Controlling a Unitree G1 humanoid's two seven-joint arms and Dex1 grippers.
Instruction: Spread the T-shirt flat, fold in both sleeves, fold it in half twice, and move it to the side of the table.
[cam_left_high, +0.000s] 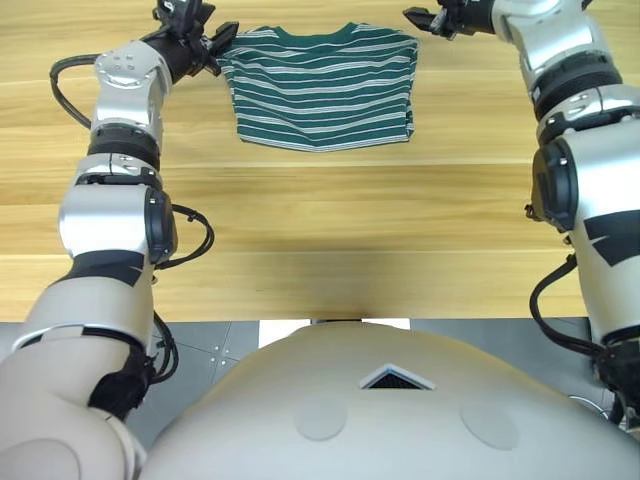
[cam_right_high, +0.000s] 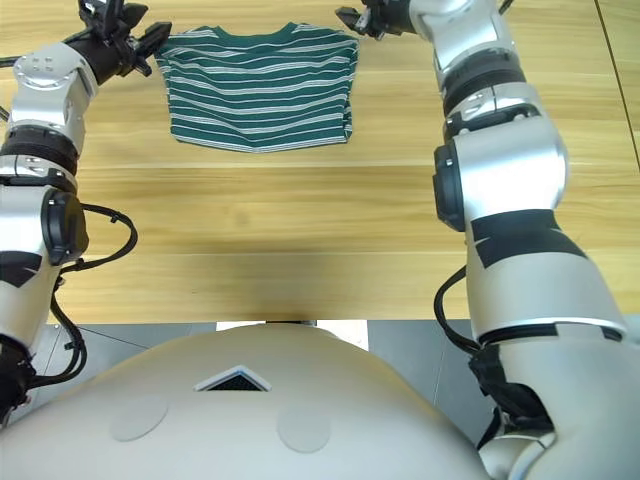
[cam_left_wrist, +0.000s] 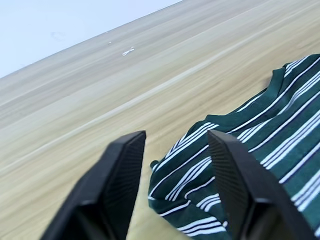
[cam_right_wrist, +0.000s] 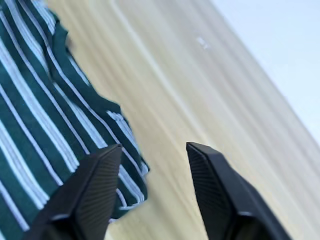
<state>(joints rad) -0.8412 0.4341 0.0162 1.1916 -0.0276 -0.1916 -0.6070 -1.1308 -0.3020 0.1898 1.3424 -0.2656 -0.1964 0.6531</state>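
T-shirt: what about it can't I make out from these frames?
- T-shirt, head views: the top layer hides how the sleeves and layers lie underneath.
- Left wrist view: the open left gripper and the picture's edge cut off all but one corner; contact unclear.
- Right wrist view: the same with the right gripper.
- White speck on the table: too small to identify.

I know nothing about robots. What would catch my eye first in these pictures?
A green T-shirt with white stripes lies folded into a rough square at the far middle of the wooden table. The left gripper and the right gripper flank it, one at each far corner, both open and holding nothing.
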